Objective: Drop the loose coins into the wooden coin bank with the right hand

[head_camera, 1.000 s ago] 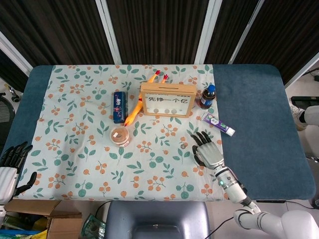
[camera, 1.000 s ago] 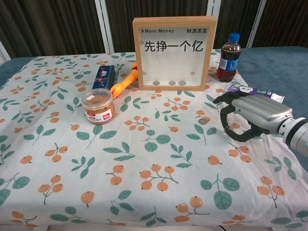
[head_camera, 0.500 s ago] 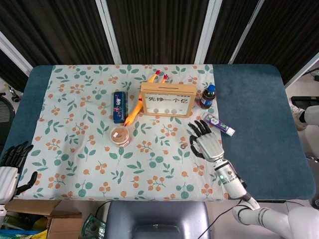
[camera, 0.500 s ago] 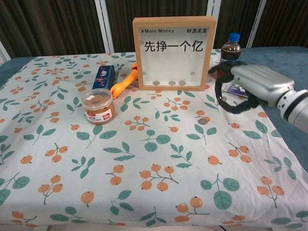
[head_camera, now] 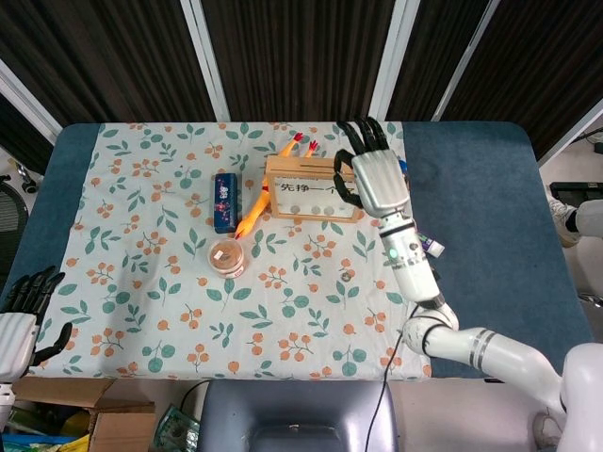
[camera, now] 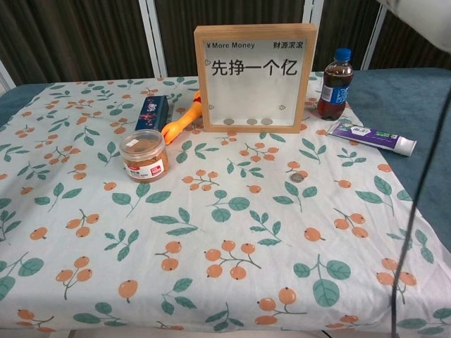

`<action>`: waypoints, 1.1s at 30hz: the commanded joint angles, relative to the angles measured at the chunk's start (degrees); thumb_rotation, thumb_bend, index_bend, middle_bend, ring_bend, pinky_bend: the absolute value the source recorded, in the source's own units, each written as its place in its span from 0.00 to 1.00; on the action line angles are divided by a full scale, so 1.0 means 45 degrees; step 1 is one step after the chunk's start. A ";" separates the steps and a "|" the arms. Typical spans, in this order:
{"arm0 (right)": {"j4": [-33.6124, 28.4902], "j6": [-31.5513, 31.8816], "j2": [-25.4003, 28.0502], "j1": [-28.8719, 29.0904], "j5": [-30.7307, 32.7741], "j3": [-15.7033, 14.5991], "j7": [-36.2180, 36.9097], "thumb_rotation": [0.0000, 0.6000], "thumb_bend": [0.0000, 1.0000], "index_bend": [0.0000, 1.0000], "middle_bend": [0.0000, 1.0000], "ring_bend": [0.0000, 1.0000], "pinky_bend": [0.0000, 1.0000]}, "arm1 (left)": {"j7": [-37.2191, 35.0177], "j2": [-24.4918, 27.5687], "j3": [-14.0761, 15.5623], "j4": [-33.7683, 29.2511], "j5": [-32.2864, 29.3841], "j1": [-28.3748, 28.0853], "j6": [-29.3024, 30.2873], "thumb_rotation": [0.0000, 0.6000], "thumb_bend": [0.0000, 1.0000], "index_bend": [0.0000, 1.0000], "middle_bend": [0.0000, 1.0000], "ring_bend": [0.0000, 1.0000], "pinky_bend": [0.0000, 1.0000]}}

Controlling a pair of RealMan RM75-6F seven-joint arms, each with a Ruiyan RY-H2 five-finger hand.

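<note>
While right hand hangs raised over right end of wooden coin bank, fingers spread, nothing visible in grasp. Bank upright at cloth's far edge, three coins inside at bottom. One loose coin on cloth, near front of bank. Left hand at table's near-left corner, fingers loosely apart, empty.

A round jar with a clear lid stood on the floral tablecloth. Behind it lay a dark blue tin and, just beside that, a yellow rubber chicken. To the right stood a cola bottle, with a toothpaste tube lying near it.
</note>
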 commanded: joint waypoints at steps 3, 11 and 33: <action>0.1411 -0.0503 -0.0396 0.1983 0.1996 0.0666 -0.2224 1.00 0.60 0.73 0.24 0.00 0.01 | -0.0028 0.0004 0.0003 0.0001 0.0030 -0.0001 0.0014 1.00 0.43 0.00 0.00 0.00 0.00; 0.3307 -0.1393 -0.1201 0.3034 0.3878 0.0523 -0.2870 1.00 0.60 0.73 0.24 0.00 0.01 | -0.0112 0.0016 -0.0041 0.0052 -0.0111 -0.0056 -0.0142 1.00 0.43 0.00 0.00 0.00 0.00; 0.5389 -0.2693 -0.1907 0.3371 0.4572 -0.0895 -0.1303 1.00 0.60 0.73 0.24 0.00 0.01 | -0.0264 0.0026 -0.0110 0.0114 -0.0207 -0.0123 -0.0241 1.00 0.43 0.00 0.00 0.00 0.00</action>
